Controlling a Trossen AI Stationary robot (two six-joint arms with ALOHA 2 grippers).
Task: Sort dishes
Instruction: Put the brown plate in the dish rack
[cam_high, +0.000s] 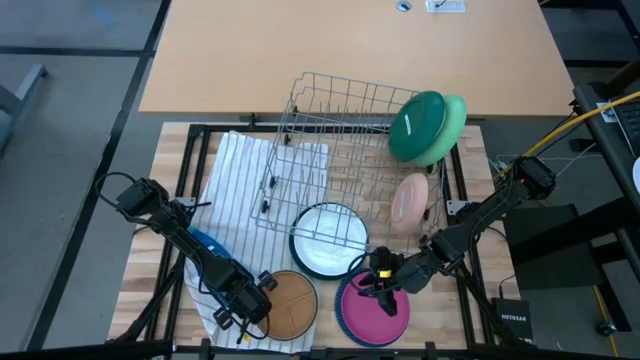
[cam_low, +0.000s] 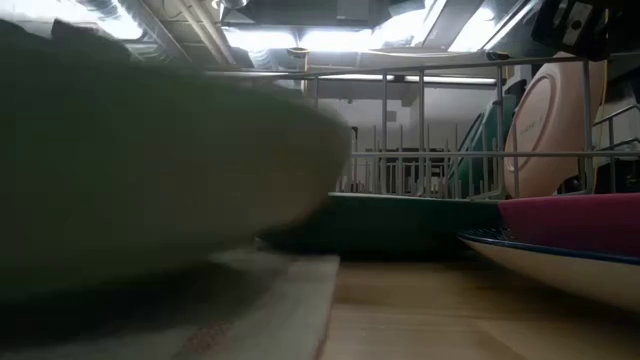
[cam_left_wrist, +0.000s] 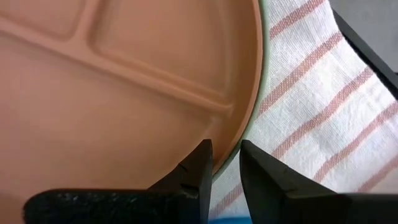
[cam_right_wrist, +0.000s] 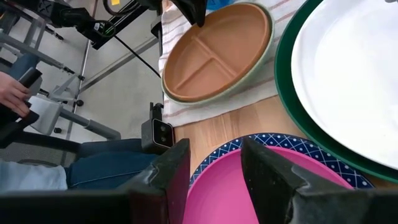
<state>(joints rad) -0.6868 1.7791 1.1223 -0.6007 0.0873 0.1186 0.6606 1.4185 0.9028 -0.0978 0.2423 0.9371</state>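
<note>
My left gripper (cam_high: 252, 308) is low at the near edge of the table, and its two fingers stand on both sides of the rim of the tan divided plate (cam_high: 283, 303); the gap between them is narrow, with the rim inside it, and I cannot tell if they really press on it. This plate lies inside a light green dish, of which only the edge shows, on the striped cloth (cam_high: 240, 175). My right gripper (cam_high: 382, 284) is over the magenta plate (cam_high: 372, 308), with the jaws partly apart well above it, holding nothing. The magenta plate rests on a blue patterned plate (cam_right_wrist: 249, 142), near the middle front of the table. Just beside it lies the white plate with dark green rim (cam_high: 327, 240), partly under the corner of the grey wire rack (cam_high: 345, 140). In the rack the peach plate (cam_high: 409, 201) stands on its edge, and at the far right corner the dark green plate (cam_high: 417, 126) leans against a light green plate (cam_high: 453, 117). A blue dish (cam_high: 207, 243) lies on the cloth under my left arm.
</note>
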